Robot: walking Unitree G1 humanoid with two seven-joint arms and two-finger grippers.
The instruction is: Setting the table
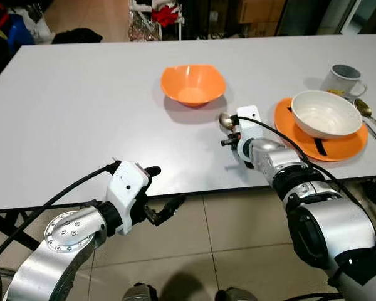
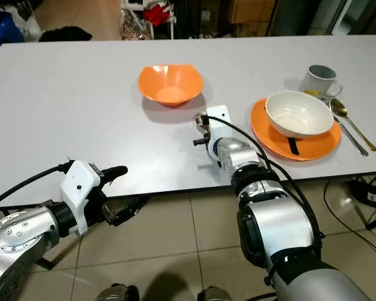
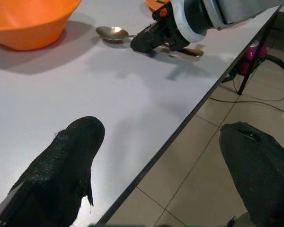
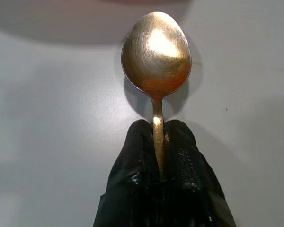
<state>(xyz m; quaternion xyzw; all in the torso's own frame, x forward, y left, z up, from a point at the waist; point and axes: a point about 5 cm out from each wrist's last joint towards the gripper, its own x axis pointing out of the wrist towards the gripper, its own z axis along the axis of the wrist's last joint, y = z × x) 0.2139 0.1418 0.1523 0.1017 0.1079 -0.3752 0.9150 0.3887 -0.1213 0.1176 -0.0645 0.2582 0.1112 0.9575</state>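
A gold spoon [image 4: 156, 52] lies low over the white table [image 1: 81, 113], its bowl pointing at the empty orange bowl [image 1: 193, 83]. My right gripper [image 4: 156, 135] is shut on the spoon's handle, just in front of and to the right of that bowl. To the right, a white bowl [image 1: 326, 113] sits on an orange plate [image 1: 357, 143]. My left gripper [image 1: 164, 187] hangs open at the table's front edge, one finger over the tabletop and the other beyond the edge, with nothing between them.
A white mug [image 1: 343, 79] stands behind the plate, and a second gold spoon [image 1: 363, 108] lies to its right with another utensil. Tiled floor [image 1: 225, 219] lies below the front edge. Clutter and chairs stand beyond the far edge.
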